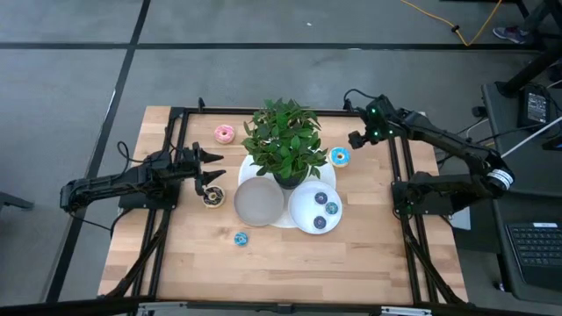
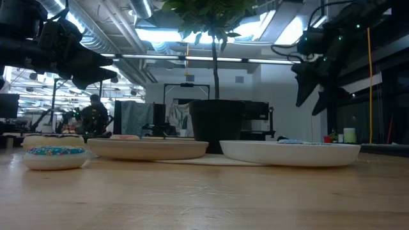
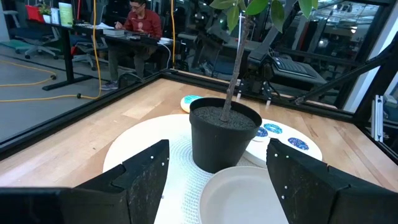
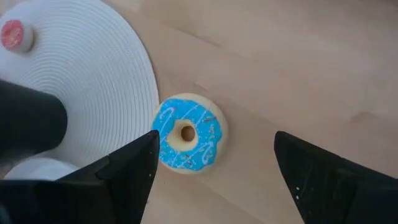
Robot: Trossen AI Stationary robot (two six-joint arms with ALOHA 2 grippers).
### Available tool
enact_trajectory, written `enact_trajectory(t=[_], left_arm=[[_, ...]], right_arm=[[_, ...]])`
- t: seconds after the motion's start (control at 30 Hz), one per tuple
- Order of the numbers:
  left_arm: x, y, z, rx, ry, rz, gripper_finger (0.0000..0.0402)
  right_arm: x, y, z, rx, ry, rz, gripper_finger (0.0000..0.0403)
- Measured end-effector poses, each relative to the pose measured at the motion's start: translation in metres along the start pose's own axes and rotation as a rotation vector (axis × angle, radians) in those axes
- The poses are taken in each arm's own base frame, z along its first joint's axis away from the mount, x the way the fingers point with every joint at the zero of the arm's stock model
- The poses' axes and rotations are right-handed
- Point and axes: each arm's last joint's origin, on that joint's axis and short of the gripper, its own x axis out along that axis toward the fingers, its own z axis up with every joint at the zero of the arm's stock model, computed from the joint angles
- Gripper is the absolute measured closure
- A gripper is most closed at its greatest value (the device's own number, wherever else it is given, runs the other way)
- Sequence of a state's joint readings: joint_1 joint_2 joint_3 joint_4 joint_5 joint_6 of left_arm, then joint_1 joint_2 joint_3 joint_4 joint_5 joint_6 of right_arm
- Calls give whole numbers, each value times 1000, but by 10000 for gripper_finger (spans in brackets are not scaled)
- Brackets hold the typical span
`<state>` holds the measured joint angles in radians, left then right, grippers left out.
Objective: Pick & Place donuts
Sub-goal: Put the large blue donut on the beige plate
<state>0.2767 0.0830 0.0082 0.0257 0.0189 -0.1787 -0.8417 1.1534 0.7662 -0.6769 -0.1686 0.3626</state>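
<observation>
A light-blue donut (image 1: 340, 156) (image 4: 186, 132) lies flat on the wood beside the white round mat (image 4: 93, 74). My right gripper (image 1: 352, 119) (image 4: 214, 163) hangs open above it, slanting down, one finger on either side and clear of it. A pink donut (image 1: 224, 133) lies at the far left of the plant. A chocolate donut (image 1: 213, 197) lies near my left gripper (image 1: 211, 168) (image 3: 214, 180), which waits open and level at the left. A mini blue donut (image 1: 241, 238) (image 2: 54, 156) lies toward the near edge. Mini dark-blue donuts (image 1: 326, 209) sit on the white plate (image 1: 301, 217).
A potted plant (image 1: 283, 145) (image 3: 224, 130) stands mid-table on the mat, between the two arms. A grey plate (image 1: 259, 202) (image 2: 147, 148) and the white plate (image 2: 291, 152) lie in front of it. Bare wood runs along the near edge. A person sits at a desk beyond the table.
</observation>
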Motion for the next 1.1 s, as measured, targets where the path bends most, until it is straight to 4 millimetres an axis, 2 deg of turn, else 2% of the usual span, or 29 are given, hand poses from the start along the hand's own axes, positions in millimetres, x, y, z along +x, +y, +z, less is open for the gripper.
enact_trajectory(t=[0.57,0.93,1.1], left_arm=[[0,0,0,0,0,0,142],[0,0,0,0,0,0,142],[0,0,0,0,0,0,142]], right_arm=[[36,-16,-30,136,40,58,87],[58,-21,-35,173,55,54,87],[67,-17,-35,176,82,78,87]])
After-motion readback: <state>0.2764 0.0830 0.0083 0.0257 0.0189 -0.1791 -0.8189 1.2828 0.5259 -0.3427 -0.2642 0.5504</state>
